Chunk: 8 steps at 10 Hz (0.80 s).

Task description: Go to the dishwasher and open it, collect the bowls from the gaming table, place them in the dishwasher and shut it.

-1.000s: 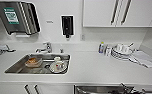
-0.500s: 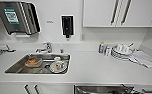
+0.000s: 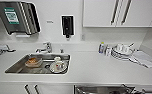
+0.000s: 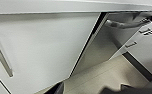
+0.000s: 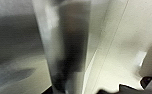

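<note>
Countertop [image 3: 97, 67] spreads across my head camera, white and wide, with the steel sink [image 3: 17, 69] at about eight o'clock holding a plate [image 3: 57, 67] and an orange-brown dish [image 3: 33, 62]. Tap [image 3: 45, 47] sits just behind the basin, a dark soap dispenser [image 3: 67, 25] hangs on the wall at twelve, and a paper-towel dispenser [image 3: 17, 16] at ten. Over at three o'clock I've got stacked plates [image 3: 120, 52] beside a folded cloth [image 3: 144, 58] and two small bottles [image 3: 103, 48]. Down at five o'clock, right at the lower edge, the top of the dishwasher [image 3: 102, 89] peeks in, steel and dark. My left wrist camera gives me what the head misses: the white cabinet door [image 4: 44, 50] below the counter and the dishwasher's steel front with its bar handle [image 4: 122, 24]. My right wrist camera is pressed close to a blurred steel bar [image 5: 64, 45] against that front. As for either claw, apart or together, I cannot tell.
</note>
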{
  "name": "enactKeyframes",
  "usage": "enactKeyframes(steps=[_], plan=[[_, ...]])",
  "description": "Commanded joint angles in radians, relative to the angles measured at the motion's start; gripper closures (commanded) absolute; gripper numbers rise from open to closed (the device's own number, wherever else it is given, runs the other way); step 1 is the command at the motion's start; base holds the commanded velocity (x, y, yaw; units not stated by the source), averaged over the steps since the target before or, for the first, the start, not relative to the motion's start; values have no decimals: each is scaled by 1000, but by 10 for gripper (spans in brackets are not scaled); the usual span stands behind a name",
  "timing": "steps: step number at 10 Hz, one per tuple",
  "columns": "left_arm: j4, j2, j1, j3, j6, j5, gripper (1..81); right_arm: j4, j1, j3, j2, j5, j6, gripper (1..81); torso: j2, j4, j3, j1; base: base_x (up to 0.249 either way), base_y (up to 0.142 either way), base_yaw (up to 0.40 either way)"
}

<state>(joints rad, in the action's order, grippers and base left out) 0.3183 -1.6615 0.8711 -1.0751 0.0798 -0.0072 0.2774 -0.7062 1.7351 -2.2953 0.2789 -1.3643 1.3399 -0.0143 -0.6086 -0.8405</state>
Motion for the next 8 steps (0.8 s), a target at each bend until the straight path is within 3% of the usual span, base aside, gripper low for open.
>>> enactKeyframes(steps=[1,8], plan=[[7,25,-80,26,2,9,10,-12,52,18,66,220,-7,10,0,0,0,0,0,0,0],[-4,21,-80,23,2,10,10,-24,9,9,83,213,-7,10,0,0,0,0,0,0,0]])
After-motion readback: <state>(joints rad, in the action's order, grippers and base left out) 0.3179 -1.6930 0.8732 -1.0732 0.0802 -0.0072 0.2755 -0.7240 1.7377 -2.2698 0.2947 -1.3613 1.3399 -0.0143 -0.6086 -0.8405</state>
